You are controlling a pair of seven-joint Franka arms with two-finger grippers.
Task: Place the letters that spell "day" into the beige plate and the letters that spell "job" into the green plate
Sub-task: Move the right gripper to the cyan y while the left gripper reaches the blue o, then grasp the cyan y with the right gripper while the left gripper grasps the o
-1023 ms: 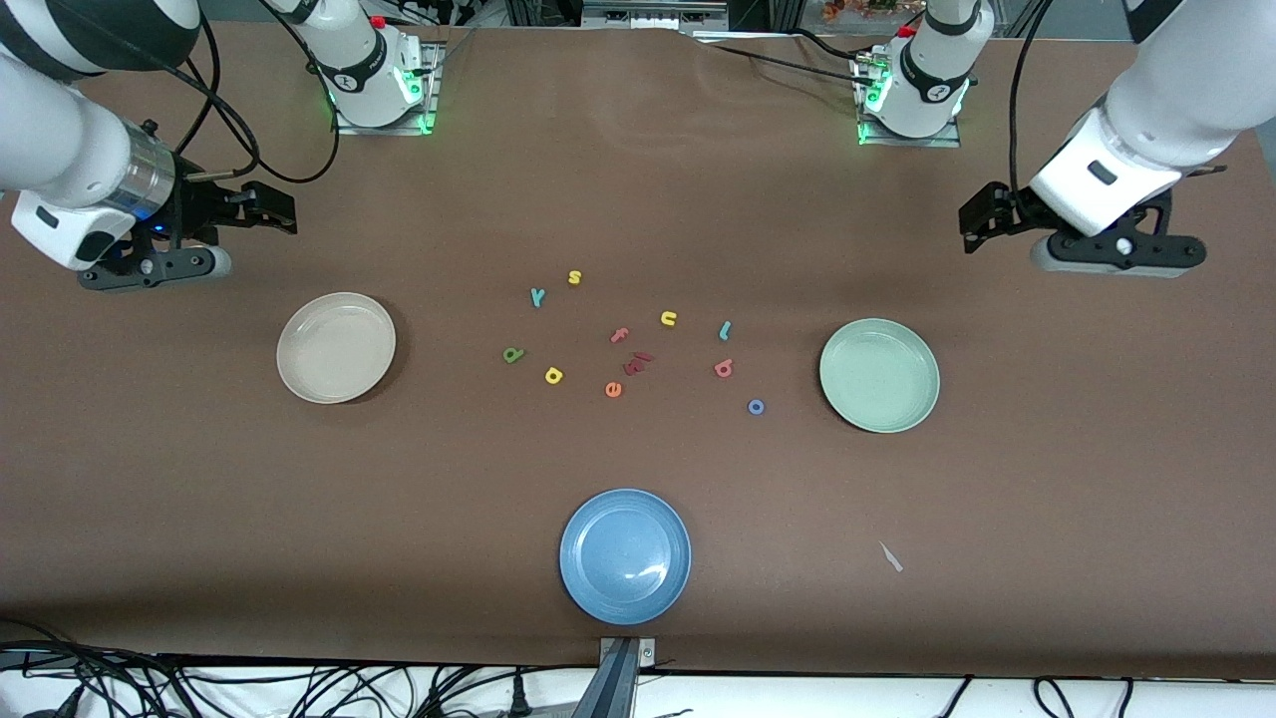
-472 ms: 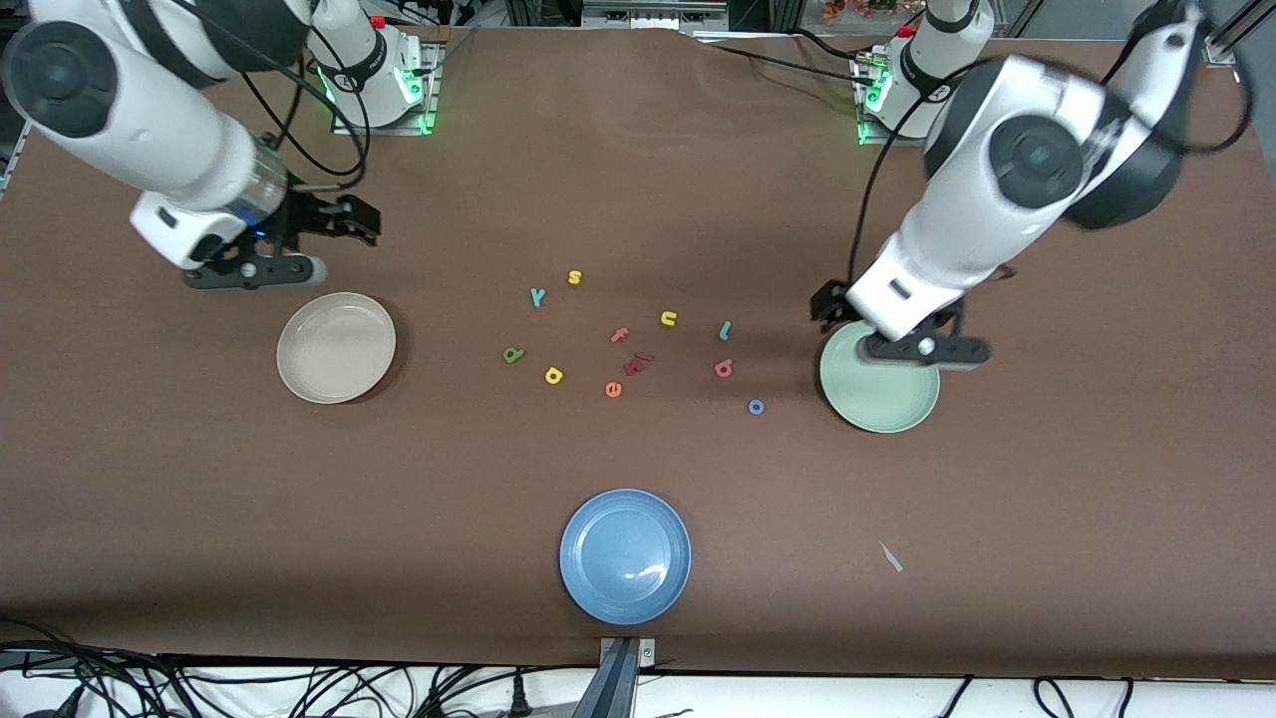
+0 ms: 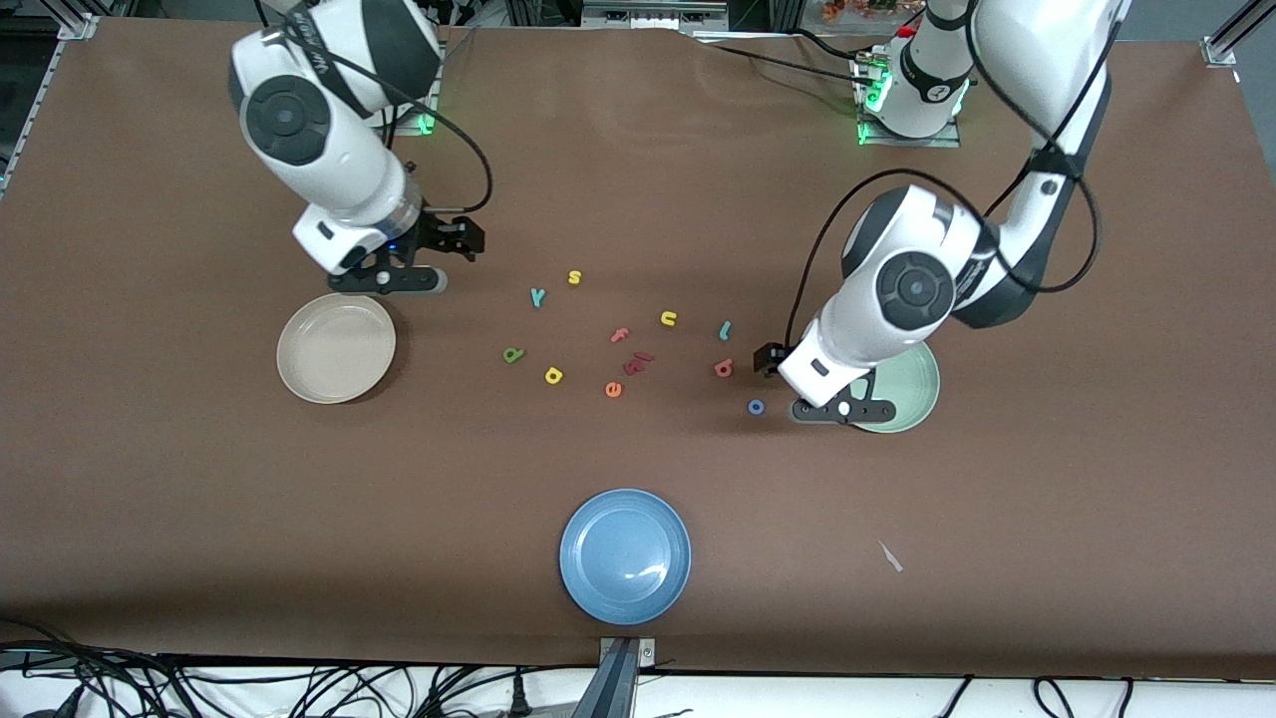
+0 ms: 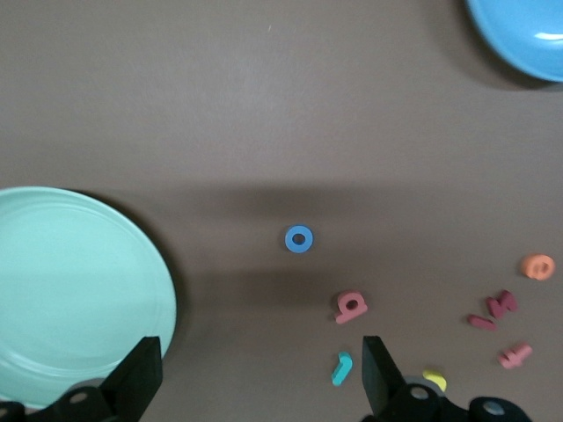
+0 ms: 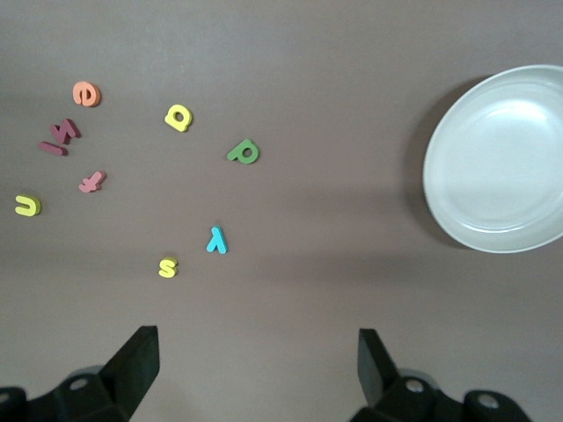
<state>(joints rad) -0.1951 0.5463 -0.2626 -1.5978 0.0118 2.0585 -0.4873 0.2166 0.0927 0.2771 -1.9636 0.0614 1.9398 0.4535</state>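
The blue plate (image 3: 625,555) sits nearest the front camera on the brown worktop (image 3: 199,519), mid-length.

Farther back, the blue ring "o" (image 3: 756,406) lies flat, just beside the green plate (image 3: 902,384) at the left arm's end. The left gripper (image 3: 770,361) hangs over the worktop beside that plate's edge, jaws spread wide and holding nothing; the "o" lies below the gap between them.

At about the same depth, the beige plate (image 3: 336,347) sits empty toward the right arm's end. Between the two plates lie the loose letters: orange "e" (image 3: 613,389), yellow rounded letter (image 3: 553,375), salmon "b" (image 3: 724,368), green stemmed letter (image 3: 512,354), dark red pieces (image 3: 636,363), pink "f" (image 3: 620,335), teal hooked stroke (image 3: 725,330), yellow "u" (image 3: 668,318), teal "y" (image 3: 537,296), yellow "s" (image 3: 574,277). None is on a plate.

The right gripper (image 3: 464,239) hangs over bare worktop between the beige plate and the "y", jaws spread, empty.
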